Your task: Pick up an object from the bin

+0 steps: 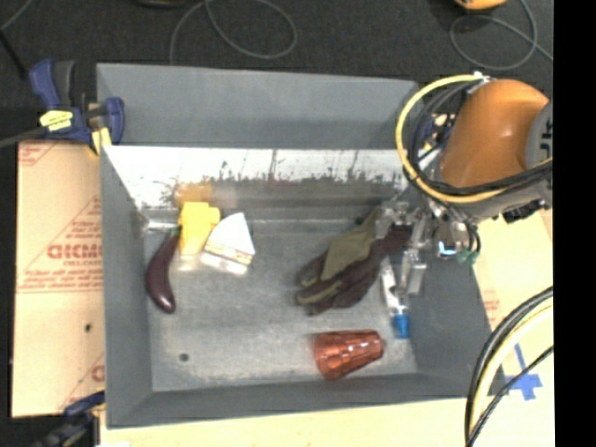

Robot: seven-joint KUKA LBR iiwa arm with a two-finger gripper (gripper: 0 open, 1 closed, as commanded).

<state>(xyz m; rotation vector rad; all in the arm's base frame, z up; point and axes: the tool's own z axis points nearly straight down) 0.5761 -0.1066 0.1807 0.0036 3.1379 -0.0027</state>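
Observation:
My gripper (402, 285) hangs low at the right side of the bin, just right of a crumpled olive and dark glove (340, 266) and close against its edge. A small blue piece (400, 325) sits right at the gripper's lower end; whether it belongs to the gripper or lies loose, I cannot tell. A copper-red cup (347, 353) lies on its side near the front wall, below and left of the gripper. Nothing shows held in the gripper.
At the left of the bin lie a purple eggplant (160, 275), a yellow block (196, 227) and a white wedge-shaped piece (229, 243). The arm's orange cover and looped cables hang over the bin's right rim. Bare floor lies between the two groups.

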